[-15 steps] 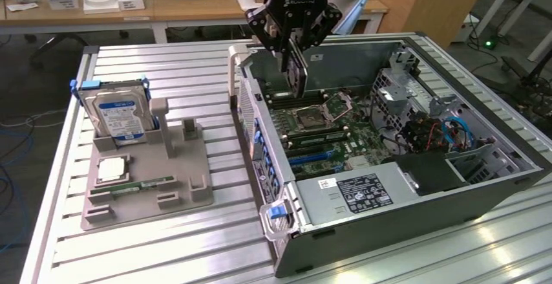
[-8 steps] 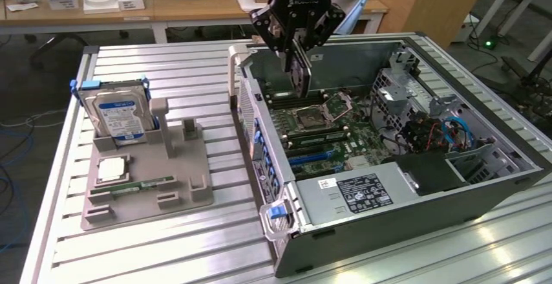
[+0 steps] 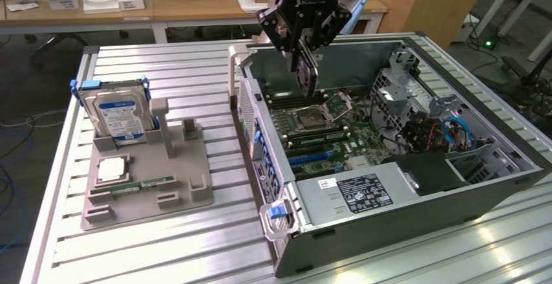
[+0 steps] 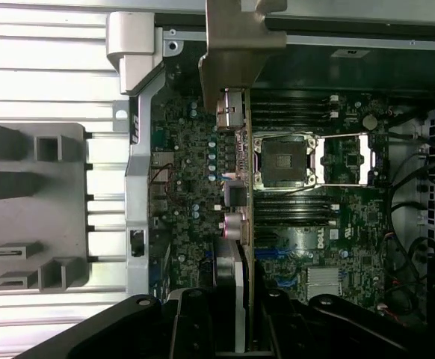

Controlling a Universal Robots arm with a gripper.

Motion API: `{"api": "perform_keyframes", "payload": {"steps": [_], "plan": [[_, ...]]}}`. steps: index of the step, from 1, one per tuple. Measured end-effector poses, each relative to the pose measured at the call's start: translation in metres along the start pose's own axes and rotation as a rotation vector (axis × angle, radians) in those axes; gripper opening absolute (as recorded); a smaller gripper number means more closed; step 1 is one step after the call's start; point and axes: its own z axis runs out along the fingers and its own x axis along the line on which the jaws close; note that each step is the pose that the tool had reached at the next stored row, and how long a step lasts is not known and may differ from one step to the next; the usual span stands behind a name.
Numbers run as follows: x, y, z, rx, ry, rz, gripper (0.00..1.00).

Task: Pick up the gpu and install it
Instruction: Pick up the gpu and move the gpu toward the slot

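My gripper (image 3: 304, 50) hangs over the open computer case (image 3: 483, 196), shut on the gpu (image 3: 307, 77). The gpu is a thin dark card held on edge, pointing down toward the motherboard (image 3: 340, 138) but still above it. In the wrist view the gpu (image 4: 246, 224) appears edge-on between my black fingers (image 4: 195, 325). Its silver-grey bracket (image 4: 236, 52) reaches toward the top of the picture. The card hovers beside the CPU socket (image 4: 285, 159), over the board's connectors.
On the exterior view's left a grey holder (image 3: 147, 167) carries a silver hard drive (image 3: 121, 119) with a blue-white label, a green memory stick (image 3: 142, 184) and a square chip (image 3: 112, 167). Cables (image 3: 431, 132) and the power supply (image 3: 362, 190) crowd the case's near end.
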Motion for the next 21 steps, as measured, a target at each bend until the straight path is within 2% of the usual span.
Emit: {"api": "perform_keyframes", "payload": {"steps": [3,10,21], "plan": [[-0.006,0.0001,0.0004,0.0034,-0.0002,0.002,0.28],[-0.017,0.0003,0.0016,0.0045,0.0021,0.01,0.28],[-0.025,0.0004,0.0035,0.0064,0.0045,0.033,0.28]]}}
